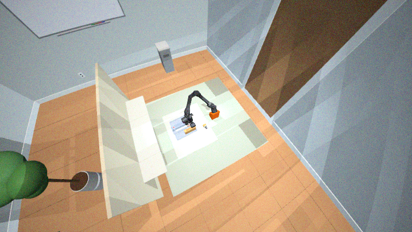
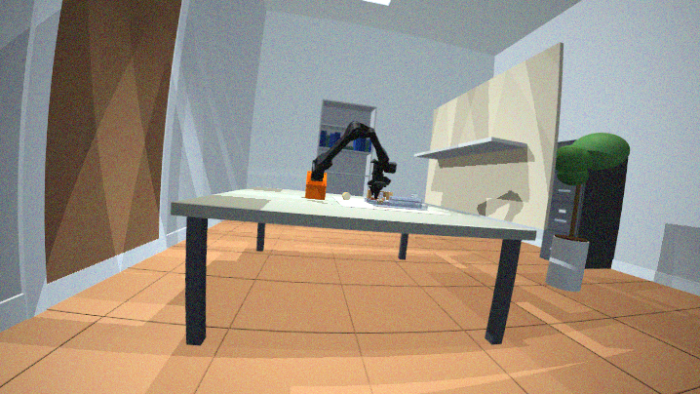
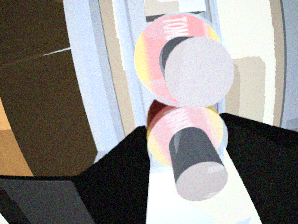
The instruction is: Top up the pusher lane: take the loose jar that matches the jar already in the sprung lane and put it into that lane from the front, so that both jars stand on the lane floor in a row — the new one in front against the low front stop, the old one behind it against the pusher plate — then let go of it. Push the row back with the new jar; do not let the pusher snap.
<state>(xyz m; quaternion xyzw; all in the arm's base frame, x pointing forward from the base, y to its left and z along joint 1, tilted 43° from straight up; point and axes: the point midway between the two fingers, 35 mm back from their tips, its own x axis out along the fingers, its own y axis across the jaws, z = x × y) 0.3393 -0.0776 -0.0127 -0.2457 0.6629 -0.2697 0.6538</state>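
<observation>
The gripper point(image 3: 186, 131) point(image 1: 189, 125) point(image 2: 375, 196) is shut on a jar point(image 3: 159, 139) with a pink and yellow label top, a dark neck and a pale round cap. A matching jar point(image 3: 150, 62) with a pink and yellow top and a large pale cap is in the lane just beyond it. In the wrist view the two stand in line, their rims touching or nearly so. Pale blue lane walls run along both sides of the lane jar. A dark edge shows behind that jar; the pusher plate cannot be made out clearly. The front stop and the held jar's base are hidden.
The pale blue lane unit point(image 1: 181, 136) point(image 2: 410, 202) rests on a white sheet point(image 1: 198, 142). An orange-yellow block point(image 1: 189, 130) is beside the gripper. A small loose item point(image 1: 204, 126) is nearer the orange arm base point(image 1: 214, 114) point(image 2: 315, 188). A shelf point(image 1: 145, 138) point(image 2: 475, 146) projects from the upright panel.
</observation>
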